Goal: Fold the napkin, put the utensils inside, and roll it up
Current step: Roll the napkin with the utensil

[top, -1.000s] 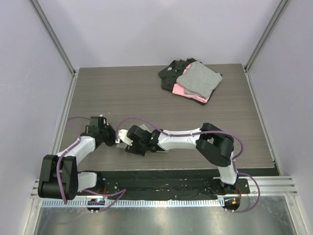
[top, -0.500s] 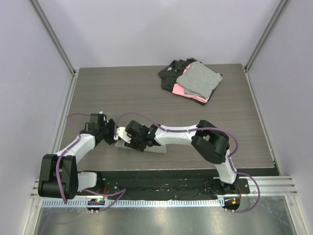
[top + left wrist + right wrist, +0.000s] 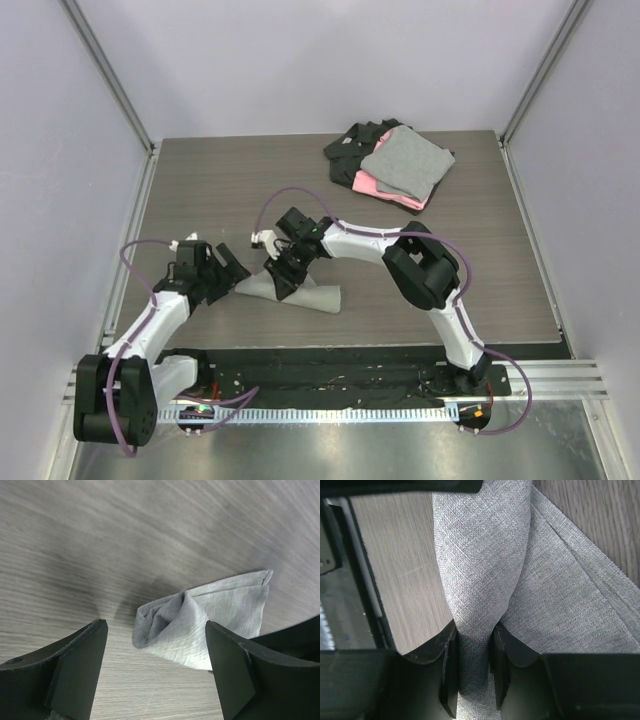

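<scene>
On the table [image 3: 220, 190], front left, the left gripper [image 3: 232, 266] has let go and backed off, jaws wide. The right gripper [image 3: 474, 641], wrist tipped down, now pinches a raised fold of the napkin [image 3: 312, 294] lying there.

The wood-grain table [image 3: 200, 190] bears the grey napkin [image 3: 318, 296] and a cloth stack [image 3: 395, 165].

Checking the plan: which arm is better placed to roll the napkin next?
Right. The right fingers pinch a fold of the napkin; the left fingers stand open, apart from it, holding nothing.
</scene>
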Motion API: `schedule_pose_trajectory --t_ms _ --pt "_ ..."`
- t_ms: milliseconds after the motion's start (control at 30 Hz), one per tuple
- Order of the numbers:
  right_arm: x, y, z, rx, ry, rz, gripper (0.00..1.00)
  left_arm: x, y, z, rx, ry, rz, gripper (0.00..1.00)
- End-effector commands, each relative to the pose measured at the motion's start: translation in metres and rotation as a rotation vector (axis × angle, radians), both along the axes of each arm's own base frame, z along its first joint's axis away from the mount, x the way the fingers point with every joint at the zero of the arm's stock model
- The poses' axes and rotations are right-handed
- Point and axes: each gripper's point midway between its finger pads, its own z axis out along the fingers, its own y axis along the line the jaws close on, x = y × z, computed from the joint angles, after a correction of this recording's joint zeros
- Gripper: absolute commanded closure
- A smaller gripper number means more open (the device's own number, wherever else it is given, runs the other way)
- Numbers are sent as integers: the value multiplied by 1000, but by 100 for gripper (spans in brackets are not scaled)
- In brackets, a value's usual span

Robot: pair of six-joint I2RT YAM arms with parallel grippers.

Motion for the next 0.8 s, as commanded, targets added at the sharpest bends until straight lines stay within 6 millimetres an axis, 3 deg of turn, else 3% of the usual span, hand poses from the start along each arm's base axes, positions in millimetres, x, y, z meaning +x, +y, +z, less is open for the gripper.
schedule_pose_trajectory --t_ms 0,233,367,533,767 --pt "-33 -22 -30 -112 237 1 68 1 -7 -1 -43 -28 -12 18" --pt "-26 -23 -39 -120 286 -31 68 3 -20 -12 -111 -14 -41 31" --pt "-20 -23 -35 -118 263 -45 68 4 -19 -18 -110 0 -38 50" --pt "-5 -19 -11 -97 176 -77 61 3 -20 -21 -113 14 -42 78" --pt "21 -9 44 -47 -42 -141 42 0 -21 -22 -105 52 -64 99"
